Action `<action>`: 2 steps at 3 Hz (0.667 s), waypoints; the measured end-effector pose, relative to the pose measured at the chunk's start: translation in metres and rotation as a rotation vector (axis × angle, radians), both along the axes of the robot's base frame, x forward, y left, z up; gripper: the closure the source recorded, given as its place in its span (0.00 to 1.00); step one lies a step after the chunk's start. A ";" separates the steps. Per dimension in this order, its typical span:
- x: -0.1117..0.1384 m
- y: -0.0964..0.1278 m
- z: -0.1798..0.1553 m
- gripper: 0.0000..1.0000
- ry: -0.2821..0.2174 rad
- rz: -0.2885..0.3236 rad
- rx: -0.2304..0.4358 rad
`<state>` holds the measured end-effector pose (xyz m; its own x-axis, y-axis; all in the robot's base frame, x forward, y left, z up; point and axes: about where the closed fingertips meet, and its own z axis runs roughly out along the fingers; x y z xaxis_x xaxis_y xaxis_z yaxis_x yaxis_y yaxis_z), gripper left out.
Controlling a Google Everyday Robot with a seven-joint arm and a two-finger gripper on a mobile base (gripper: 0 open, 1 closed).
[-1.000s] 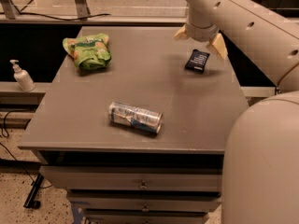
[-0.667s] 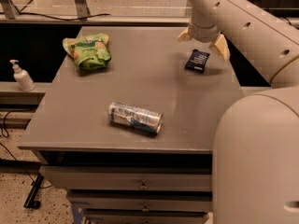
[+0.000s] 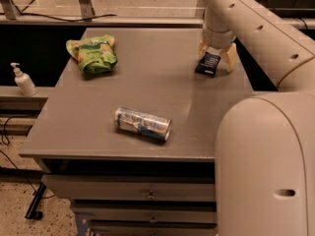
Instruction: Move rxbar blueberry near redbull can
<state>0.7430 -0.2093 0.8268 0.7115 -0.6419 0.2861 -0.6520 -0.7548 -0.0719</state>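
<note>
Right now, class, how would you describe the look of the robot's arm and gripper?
The arm is cream-white, made of thick rounded shells dotted with small dark holes; no loose cables show. The gripper, over the rxbar blueberry at the far right of the table, has two pale yellow fingers.

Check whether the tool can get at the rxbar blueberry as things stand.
Probably yes: the tool hangs open right over the rxbar blueberry near the table's far right edge, straddling it, with nothing in between.
</note>
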 end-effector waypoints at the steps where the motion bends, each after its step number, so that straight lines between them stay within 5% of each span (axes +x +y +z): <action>1: -0.002 0.003 0.000 0.64 0.018 -0.001 0.010; 2: -0.002 0.003 0.003 0.88 0.018 0.000 0.010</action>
<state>0.7410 -0.2065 0.8302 0.7161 -0.6449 0.2671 -0.6536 -0.7538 -0.0678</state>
